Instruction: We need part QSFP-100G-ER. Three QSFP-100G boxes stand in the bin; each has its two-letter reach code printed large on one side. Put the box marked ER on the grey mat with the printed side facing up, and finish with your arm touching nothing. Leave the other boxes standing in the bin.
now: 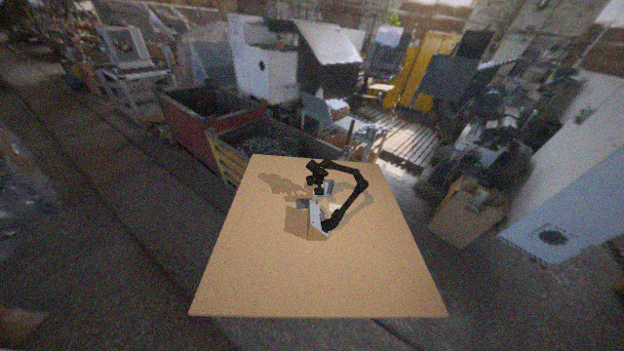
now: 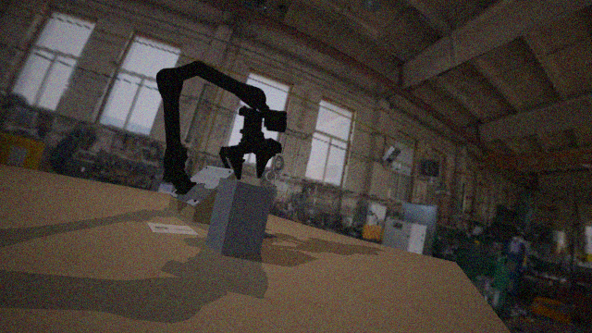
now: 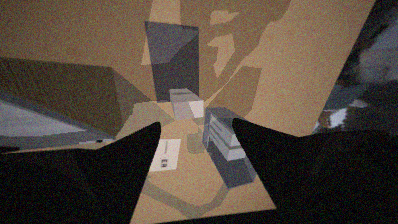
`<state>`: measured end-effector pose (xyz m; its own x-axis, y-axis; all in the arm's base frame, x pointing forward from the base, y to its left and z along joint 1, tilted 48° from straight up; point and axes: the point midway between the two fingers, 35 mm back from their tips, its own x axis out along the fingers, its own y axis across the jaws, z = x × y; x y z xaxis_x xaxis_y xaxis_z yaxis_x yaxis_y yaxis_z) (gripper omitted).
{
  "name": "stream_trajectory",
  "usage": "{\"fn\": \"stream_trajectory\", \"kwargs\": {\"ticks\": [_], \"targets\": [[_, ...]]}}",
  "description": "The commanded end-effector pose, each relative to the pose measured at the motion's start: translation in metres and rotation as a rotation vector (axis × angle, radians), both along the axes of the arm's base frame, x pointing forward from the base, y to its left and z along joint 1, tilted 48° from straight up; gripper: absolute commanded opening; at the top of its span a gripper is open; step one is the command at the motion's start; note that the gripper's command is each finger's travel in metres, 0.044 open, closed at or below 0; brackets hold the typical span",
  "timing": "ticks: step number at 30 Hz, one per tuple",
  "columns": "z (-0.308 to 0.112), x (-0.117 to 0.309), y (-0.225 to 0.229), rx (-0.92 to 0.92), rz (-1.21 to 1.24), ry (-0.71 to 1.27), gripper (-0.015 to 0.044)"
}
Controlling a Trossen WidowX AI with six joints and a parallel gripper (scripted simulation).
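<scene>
My gripper (image 1: 319,192) (image 2: 250,178) (image 3: 197,124) is open, its fingertips pointing down, with nothing between them. In the wrist view a small pale box (image 3: 186,104) shows beyond the fingertips, overlapping the near edge of the grey mat (image 3: 172,40); faint dark marks show on its grey face, and the code is unreadable. I cannot tell whether it rests on the mat or how it is tilted. The blue-grey bin (image 2: 245,227) (image 3: 236,175) stands beside it, with pale boxes (image 3: 227,145) inside, partly hidden by the right finger. Their codes do not show.
A white card (image 1: 334,206) (image 2: 172,228) (image 3: 171,150) with small print lies on the table. A tan block (image 3: 60,95) (image 2: 203,210) with a slanted pale panel (image 2: 212,176) stands close to the arm's base, on the left in the wrist view. Shadows cross the mat and table.
</scene>
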<state>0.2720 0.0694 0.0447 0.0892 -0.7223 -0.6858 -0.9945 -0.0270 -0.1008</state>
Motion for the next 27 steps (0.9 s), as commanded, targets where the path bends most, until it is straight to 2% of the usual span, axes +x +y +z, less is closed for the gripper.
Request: {"fn": "stream_trajectory", "kwargs": {"ticks": [1,5,16,27], "targets": [[0.009,0.001,0.010,0.004,0.001,-0.006,0.0440],[0.010,0.001,0.010,0.022,-0.018,-0.016,0.0440],[0.015,0.004,0.002,0.322,-0.309,-0.169,0.0440],[0.016,0.004,0.000,0.399,-0.386,-0.208,0.0440]]}}
